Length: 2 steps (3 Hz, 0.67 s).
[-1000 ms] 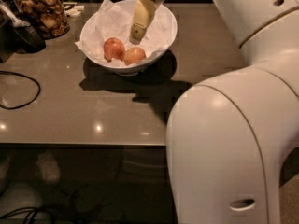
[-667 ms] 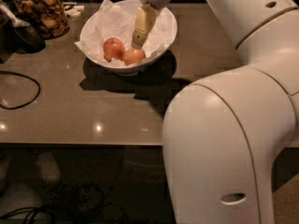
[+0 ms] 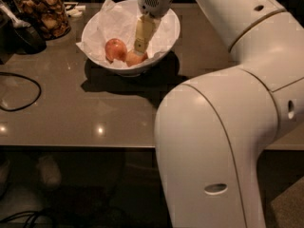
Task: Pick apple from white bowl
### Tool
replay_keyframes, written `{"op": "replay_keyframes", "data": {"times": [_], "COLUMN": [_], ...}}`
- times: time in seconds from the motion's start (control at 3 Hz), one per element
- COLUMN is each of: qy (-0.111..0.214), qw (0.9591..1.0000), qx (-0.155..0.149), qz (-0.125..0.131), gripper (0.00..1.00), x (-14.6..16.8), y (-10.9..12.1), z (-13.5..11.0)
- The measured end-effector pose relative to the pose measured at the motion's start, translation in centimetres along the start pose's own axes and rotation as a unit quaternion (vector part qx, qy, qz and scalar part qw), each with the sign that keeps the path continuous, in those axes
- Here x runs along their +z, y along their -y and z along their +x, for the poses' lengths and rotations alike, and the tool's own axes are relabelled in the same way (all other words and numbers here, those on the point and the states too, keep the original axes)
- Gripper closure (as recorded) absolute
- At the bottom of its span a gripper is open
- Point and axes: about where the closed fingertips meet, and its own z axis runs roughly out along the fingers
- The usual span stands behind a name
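Note:
The white bowl [image 3: 166, 37], lined with crumpled white paper, stands at the back of the brown table. Two apples lie in it. The orange-tan apple [image 3: 134, 59] is at the front of the bowl. The redder apple [image 3: 115, 48] lies touching it on its left. My gripper [image 3: 139, 50] reaches down into the bowl from above, its tip right at the top of the orange-tan apple. My gripper hides part of that apple.
A glass jar of brown snacks [image 3: 43, 12] stands at the back left, with a dark object [image 3: 24, 36] beside it. A black cable [image 3: 21, 93] loops on the table's left. My white arm [image 3: 223, 141] fills the right foreground, over the table's front edge.
My gripper has moved lower into the bowl, down onto the orange-tan apple. The apples and the bowl have not moved.

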Motion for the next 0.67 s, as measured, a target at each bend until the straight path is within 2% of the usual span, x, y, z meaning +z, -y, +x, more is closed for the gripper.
{"op": "replay_keyframes", "data": {"times": [0.67], "qy": [-0.009], "qw": [0.9999], "qx": [-0.004], "qz": [-0.009], "gripper": [0.28], "x": [1.37], "y": [0.25], "z": [-0.3]}}
